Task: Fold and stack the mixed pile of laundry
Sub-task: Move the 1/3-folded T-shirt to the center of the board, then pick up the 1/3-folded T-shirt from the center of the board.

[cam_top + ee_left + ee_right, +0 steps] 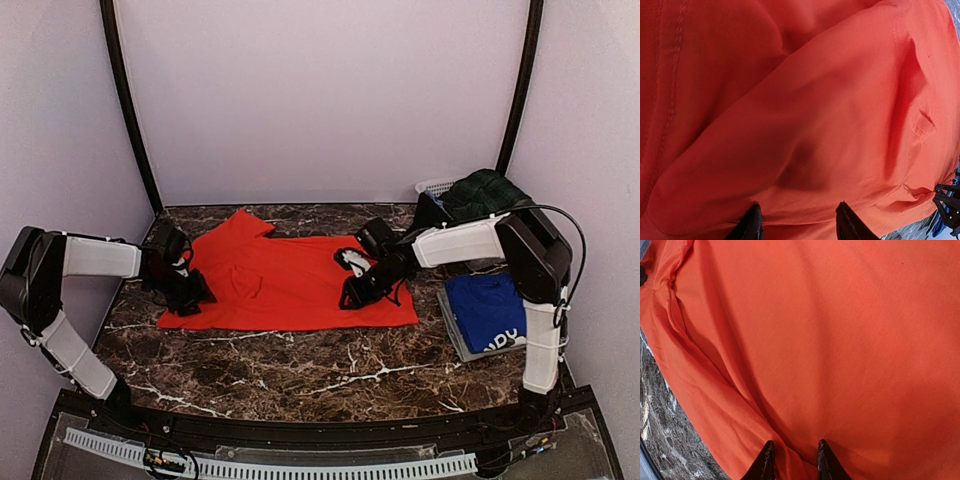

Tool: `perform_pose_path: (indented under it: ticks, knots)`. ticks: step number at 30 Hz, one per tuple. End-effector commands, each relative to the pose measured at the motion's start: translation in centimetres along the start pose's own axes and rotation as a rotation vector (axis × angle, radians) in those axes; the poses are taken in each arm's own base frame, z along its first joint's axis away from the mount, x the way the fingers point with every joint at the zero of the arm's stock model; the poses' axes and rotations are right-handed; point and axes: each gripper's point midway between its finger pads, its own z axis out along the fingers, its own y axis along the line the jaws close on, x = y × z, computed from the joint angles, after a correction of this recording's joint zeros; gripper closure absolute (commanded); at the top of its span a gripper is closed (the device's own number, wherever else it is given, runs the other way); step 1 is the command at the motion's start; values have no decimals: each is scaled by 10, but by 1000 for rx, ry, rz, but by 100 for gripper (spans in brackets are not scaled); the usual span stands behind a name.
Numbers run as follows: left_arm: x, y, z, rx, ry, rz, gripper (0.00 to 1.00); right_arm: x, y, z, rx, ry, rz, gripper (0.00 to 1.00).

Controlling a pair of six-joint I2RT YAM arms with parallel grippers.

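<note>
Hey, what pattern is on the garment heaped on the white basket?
The garment is dark green tartan, clearest in the top external view.

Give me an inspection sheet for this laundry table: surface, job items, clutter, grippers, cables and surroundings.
Surface: dark marble table with white veins.
Job's things: red T-shirt spread flat mid-table; blue T-shirt folded on the grey tray; tartan skirt heaped on the white basket.
Clutter: nothing seen.
Grippers: left gripper open at the red shirt's left edge; right gripper part open on the cloth near its right side.
Cables: black cable loops beside the right arm, apart from the cloth.
Surroundings: pale walls, two black poles.
</note>
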Motion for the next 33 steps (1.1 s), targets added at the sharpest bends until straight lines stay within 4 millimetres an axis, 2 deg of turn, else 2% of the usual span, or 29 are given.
perform_pose_path:
  ticks: [1,6,10,12,15,16,17,18,19,20,21,22,25,27,28,29,30,31,32,33]
  knots:
    - [32,28,-12,-67,42,-85,52,57,10,10,1,156,43,73]
    - [59,51,-15,-97,78,-138,53,77,27,11,-27,188,50,73]
    - [64,54,-27,-98,63,-134,53,82,42,3,-78,193,60,72]
    - [53,41,-38,-57,23,-90,52,76,51,-7,-104,174,53,72]
    - [22,7,-57,23,-64,17,46,41,55,-35,-133,72,37,70]
    - [4,-12,-70,55,-114,76,43,27,49,-45,-141,32,43,69]
    - [-4,-17,-72,48,-127,97,35,8,43,-56,-143,-17,43,67]
    - [-23,-35,-86,66,-182,144,32,-3,30,-63,-129,-46,57,66]
    - [-31,-38,-82,53,-179,158,25,-18,18,-71,-114,-78,66,66]
    - [-51,-56,-96,81,-227,189,23,-32,6,-80,-98,-110,73,66]
    - [-59,-60,-90,78,-220,194,21,-44,-7,-86,-79,-141,81,65]
    - [-74,-75,-99,119,-248,215,20,-59,-19,-93,-58,-177,84,65]
    - [-104,-98,-92,164,-270,240,18,-87,-61,-104,28,-231,116,65]
    - [-129,-118,-98,179,-312,269,16,-96,-85,-103,98,-226,131,66]
    - [-135,-117,-86,157,-297,276,16,-99,-95,-101,132,-222,138,67]
    - [-146,-124,-93,149,-318,287,16,-101,-106,-99,160,-217,148,67]
    - [-152,-120,-81,124,-301,281,16,-103,-114,-98,181,-211,156,68]
    - [-160,-125,-85,125,-317,289,16,-102,-123,-96,200,-205,167,68]
    - [-166,-120,-76,113,-309,281,17,-102,-132,-95,226,-202,178,69]
    - [-174,-123,-80,124,-323,284,17,-102,-140,-94,242,-201,187,70]
